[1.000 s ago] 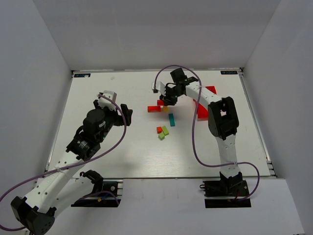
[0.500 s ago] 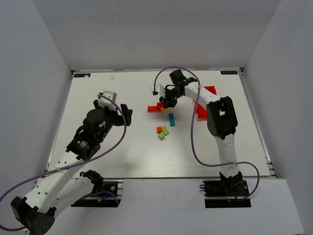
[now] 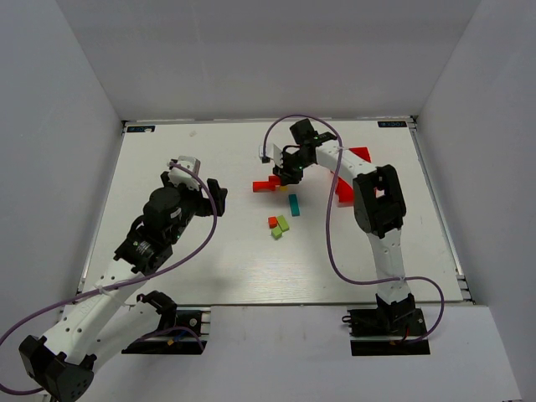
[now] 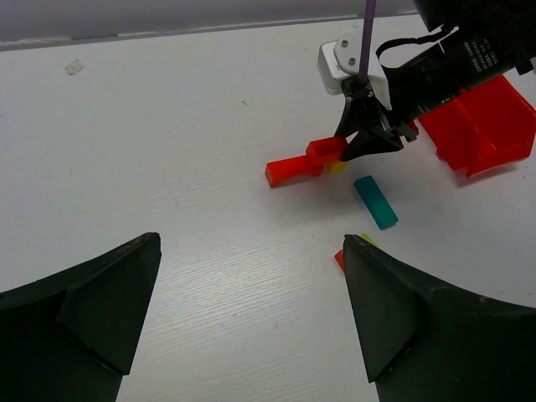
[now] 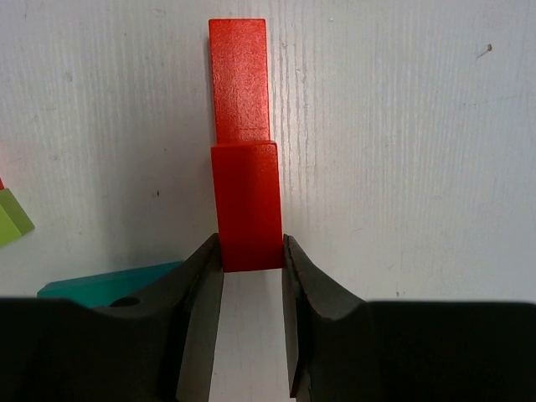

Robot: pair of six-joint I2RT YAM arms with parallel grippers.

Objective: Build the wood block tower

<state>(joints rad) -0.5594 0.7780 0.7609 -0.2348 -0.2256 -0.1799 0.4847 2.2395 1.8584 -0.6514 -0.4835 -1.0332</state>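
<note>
My right gripper [image 5: 251,251] is shut on a short red block [image 5: 247,205]. The block overlaps the near end of a longer red bar [image 5: 239,79] lying on the table; I cannot tell whether they touch. From above, the right gripper [image 3: 284,177] is at the right end of that red bar [image 3: 264,186]. A teal bar [image 3: 294,204] lies just in front of it. An orange-red cube [image 3: 272,222] and two lime green blocks [image 3: 283,224] lie nearer still. A yellow block [image 4: 337,167] peeks out beside the held block. My left gripper [image 3: 214,194] is open and empty, left of the blocks.
A red plastic bin [image 3: 347,186] sits behind my right arm at the right, also seen in the left wrist view [image 4: 481,126]. White walls enclose the table [image 3: 193,243] on three sides. The right arm's purple cable loops above the blocks.
My right gripper has shifted slightly left and down with the red block, onto the end of the red bar. The left arm has not moved.
</note>
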